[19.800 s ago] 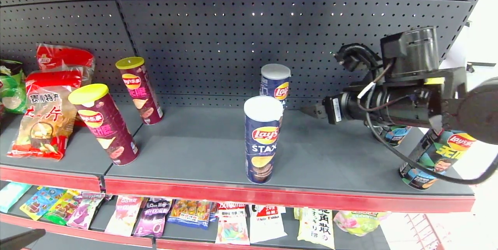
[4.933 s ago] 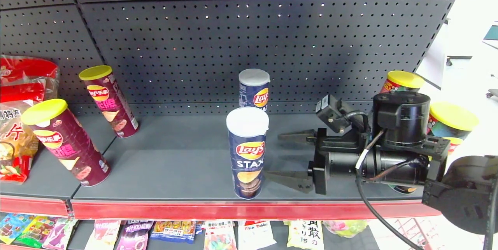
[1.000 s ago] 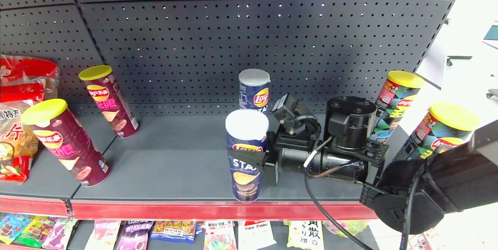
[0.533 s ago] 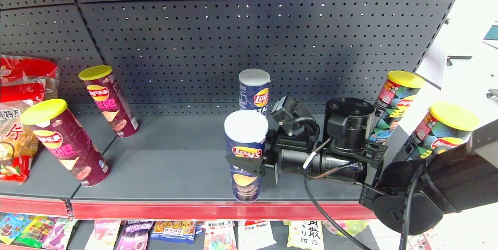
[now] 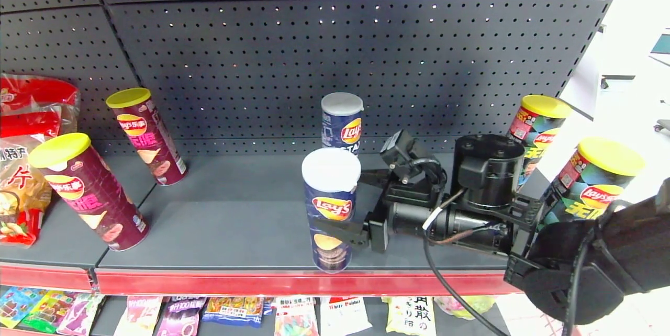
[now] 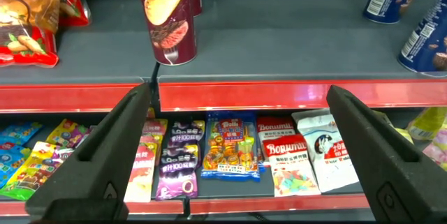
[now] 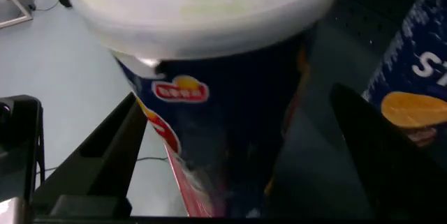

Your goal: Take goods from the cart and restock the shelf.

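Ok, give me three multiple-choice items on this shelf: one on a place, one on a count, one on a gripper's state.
1. The front blue can stands: A) at the front edge of the shelf; B) against the back panel; C) on its side.
2. How many yellow-lidded cans stand on that shelf? A) two; B) three; C) four.
3. The right gripper is: A) shut on the can; B) open, a finger either side of the can; C) open, high above it.

1 A: it stands upright just behind the red lip.
2 C: two maroon at the left, two patterned at the right.
3 B: its fingers are spread wider than the can.
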### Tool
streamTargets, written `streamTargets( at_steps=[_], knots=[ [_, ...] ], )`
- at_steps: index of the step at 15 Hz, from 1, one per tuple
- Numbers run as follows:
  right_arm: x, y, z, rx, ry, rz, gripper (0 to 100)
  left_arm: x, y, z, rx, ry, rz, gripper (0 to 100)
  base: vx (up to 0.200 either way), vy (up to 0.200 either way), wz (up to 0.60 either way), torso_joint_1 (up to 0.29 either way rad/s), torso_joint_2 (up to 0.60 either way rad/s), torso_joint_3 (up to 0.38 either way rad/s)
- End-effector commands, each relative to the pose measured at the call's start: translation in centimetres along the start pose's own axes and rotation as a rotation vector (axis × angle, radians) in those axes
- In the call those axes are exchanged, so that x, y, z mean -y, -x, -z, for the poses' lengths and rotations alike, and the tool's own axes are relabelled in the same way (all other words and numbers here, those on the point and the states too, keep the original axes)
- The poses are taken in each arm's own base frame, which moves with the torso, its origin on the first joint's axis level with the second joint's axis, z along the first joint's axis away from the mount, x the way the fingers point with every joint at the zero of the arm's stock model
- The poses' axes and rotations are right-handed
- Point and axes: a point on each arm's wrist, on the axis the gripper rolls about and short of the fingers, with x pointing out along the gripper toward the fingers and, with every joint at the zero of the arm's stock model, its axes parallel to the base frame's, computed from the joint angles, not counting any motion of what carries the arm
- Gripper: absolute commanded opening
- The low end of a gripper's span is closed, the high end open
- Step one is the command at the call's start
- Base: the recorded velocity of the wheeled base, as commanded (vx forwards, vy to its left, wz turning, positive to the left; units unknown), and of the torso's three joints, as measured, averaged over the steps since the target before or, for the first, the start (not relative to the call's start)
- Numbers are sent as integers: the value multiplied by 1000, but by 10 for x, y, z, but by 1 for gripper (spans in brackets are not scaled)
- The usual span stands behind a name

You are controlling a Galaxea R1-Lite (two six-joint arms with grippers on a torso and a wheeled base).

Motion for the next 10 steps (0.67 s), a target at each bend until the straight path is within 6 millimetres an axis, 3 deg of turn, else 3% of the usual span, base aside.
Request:
streamTargets(
  at_steps=[1,4,5,6,10],
  knots=[
    [5,20,-5,4,-4,41,100,0,0,0,0,0,0,100,0,0,0,0,0,0],
    [10,33,0,-18,-18,67,100,0,0,0,0,0,0,100,0,0,0,0,0,0],
    [-6,61,4,-39,-28,50,100,0,0,0,0,0,0,100,0,0,0,0,0,0],
    [-13,73,7,-47,-30,44,100,0,0,0,0,0,0,100,0,0,0,0,0,0],
    [-42,91,-5,3,-7,-45,100,0,0,0,0,0,0,100,0,0,0,0,0,0]
  ],
)
